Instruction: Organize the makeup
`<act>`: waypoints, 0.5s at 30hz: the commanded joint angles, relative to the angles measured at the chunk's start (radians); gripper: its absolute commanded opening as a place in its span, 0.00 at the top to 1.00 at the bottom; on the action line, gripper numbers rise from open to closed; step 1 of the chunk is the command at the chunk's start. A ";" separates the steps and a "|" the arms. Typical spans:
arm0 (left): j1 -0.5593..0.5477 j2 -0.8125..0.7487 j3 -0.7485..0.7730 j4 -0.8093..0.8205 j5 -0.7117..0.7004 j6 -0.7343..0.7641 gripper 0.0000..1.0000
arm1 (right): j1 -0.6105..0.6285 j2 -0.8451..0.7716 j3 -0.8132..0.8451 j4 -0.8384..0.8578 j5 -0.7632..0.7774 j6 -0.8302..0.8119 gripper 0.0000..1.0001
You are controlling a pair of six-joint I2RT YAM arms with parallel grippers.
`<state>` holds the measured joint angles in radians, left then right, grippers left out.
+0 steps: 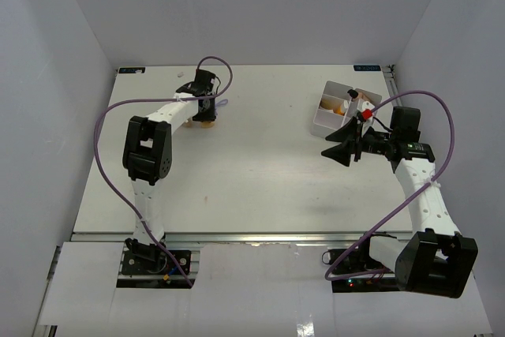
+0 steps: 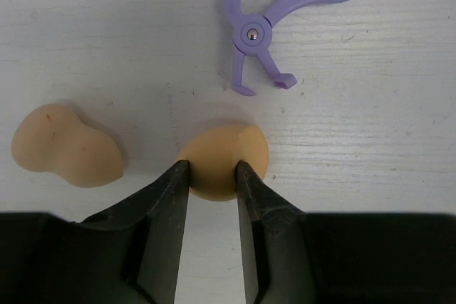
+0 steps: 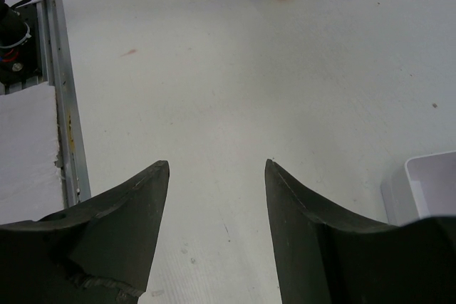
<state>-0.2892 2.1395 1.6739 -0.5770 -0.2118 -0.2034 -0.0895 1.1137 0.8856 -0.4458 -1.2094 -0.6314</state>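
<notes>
Toward the far-left corner of the table (image 1: 260, 179), the left gripper (image 2: 213, 169) is down at the surface with its two fingers pressed against opposite sides of a beige egg sponge (image 2: 222, 149), which bulges out past both tips and rests on the table. Just left of it, apart from the fingers, lies a second sponge (image 2: 64, 146) on its side. Beyond the held sponge, toward the far edge, the purple looped tool (image 2: 285, 5) lies flat, its short hooked ends pointing back at the sponge without touching it. Near the far-right corner stands the white tray (image 1: 323, 121), with small cosmetics (image 1: 339, 106), orange and beige, in its compartments; they are too small to tell apart. The right gripper (image 1: 338, 150) hangs over bare table just on the near side of the tray, its fingers spread wide with nothing between them, and a corner of the tray shows at its right in the wrist view.
</notes>
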 commanded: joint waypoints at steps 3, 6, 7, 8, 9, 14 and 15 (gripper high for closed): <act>0.016 -0.001 0.013 -0.009 0.038 0.005 0.78 | -0.016 -0.002 -0.007 0.018 -0.040 0.004 0.38; 0.016 -0.043 -0.021 -0.005 0.058 -0.005 0.96 | -0.022 -0.004 -0.008 0.018 -0.042 0.005 0.38; 0.016 -0.060 -0.035 -0.003 0.070 -0.017 0.98 | -0.027 -0.006 -0.007 0.016 -0.042 0.006 0.38; 0.016 -0.080 -0.051 0.001 0.087 -0.019 0.99 | -0.027 -0.009 -0.007 0.016 -0.042 0.006 0.38; 0.015 -0.117 -0.080 0.013 0.111 -0.029 1.00 | -0.032 -0.012 -0.006 0.016 -0.039 0.007 0.38; -0.020 -0.276 -0.201 0.075 0.335 -0.074 1.00 | -0.076 -0.031 -0.004 0.018 -0.030 0.016 0.38; -0.035 -0.298 -0.214 0.100 0.385 -0.083 1.00 | -0.084 -0.038 -0.004 0.019 -0.030 0.017 0.38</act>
<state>-0.2793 2.0195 1.5210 -0.5290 -0.0731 -0.2375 -0.1379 1.1105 0.8852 -0.4458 -1.2152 -0.6296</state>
